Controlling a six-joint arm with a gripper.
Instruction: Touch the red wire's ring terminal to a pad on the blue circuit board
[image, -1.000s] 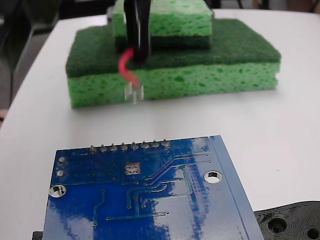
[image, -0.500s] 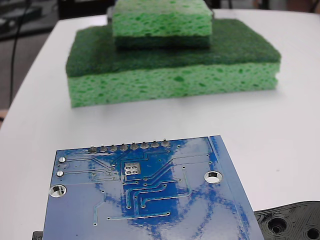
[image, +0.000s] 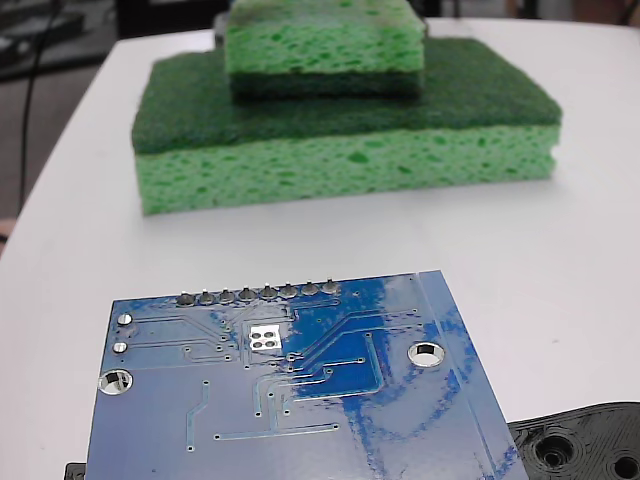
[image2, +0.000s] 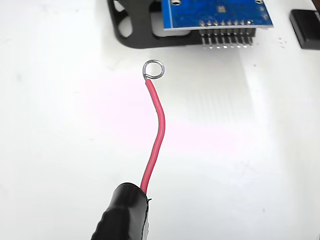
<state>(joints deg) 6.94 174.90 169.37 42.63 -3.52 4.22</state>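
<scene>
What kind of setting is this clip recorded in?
Probably a lab or electronics test bench: a white table holds a bare blue circuit board, stacked green sponges, and a red wire tipped with a ring terminal as a probe.

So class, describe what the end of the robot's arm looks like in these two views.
Little of it shows. In the wrist view a thick glossy black sleeve fills the bottom edge, rounded at its tip. A thin curved red wire emerges from it, ending in a small silver ring terminal. No fingers are visible. The fixed view shows no arm.
</scene>
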